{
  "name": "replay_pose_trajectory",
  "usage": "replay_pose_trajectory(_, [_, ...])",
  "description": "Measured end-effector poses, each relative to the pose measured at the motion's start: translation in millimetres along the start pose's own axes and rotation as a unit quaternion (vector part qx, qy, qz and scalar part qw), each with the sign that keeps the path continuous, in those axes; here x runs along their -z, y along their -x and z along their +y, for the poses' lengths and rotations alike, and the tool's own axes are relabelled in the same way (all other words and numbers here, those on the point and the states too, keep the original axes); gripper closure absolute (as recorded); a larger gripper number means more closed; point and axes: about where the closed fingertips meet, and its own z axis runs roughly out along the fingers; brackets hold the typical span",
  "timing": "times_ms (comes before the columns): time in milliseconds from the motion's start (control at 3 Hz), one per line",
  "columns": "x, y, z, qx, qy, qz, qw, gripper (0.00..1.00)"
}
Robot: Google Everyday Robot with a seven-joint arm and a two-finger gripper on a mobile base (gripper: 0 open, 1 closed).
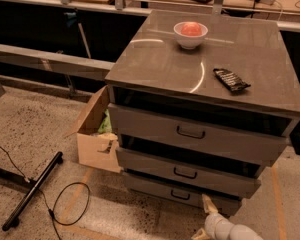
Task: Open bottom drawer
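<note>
The grey metal cabinet (pixel 210 59) stands in the middle with three drawers. The bottom drawer (pixel 155 190) has the slimmest front and a small black loop handle (pixel 180 195). It sits nearly flush, low by the floor. The middle drawer (pixel 185 171) and top drawer (pixel 190 131) stick out slightly above it. My gripper (pixel 208 208) is at the lower edge of the view, just right of and below the bottom drawer's handle, its pale tip close to the drawer front. Only one pale finger (pixel 207 202) shows plainly.
A white bowl with a pink object (pixel 190 34) and a dark snack packet (pixel 231 80) lie on the cabinet top. An open cardboard box (pixel 95 134) stands left of the cabinet. A black stand bar (pixel 32 191) and cable loop (pixel 70 204) lie on the floor.
</note>
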Motion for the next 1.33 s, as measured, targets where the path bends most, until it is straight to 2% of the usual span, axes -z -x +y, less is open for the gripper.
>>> replay_pose_trajectory(333, [-11.3, -22.1, -21.3, 0.02, -0.023, 0.027, 0.9992, 0.0])
replay_pose_trajectory(667, [-25.0, -42.7, -19.0, 0.022, -0.017, 0.052, 0.9983, 0.0])
replay_pose_trajectory(1333, [-41.9, -61.4, -35.9, 0.038, -0.032, 0.082, 0.9954, 0.0])
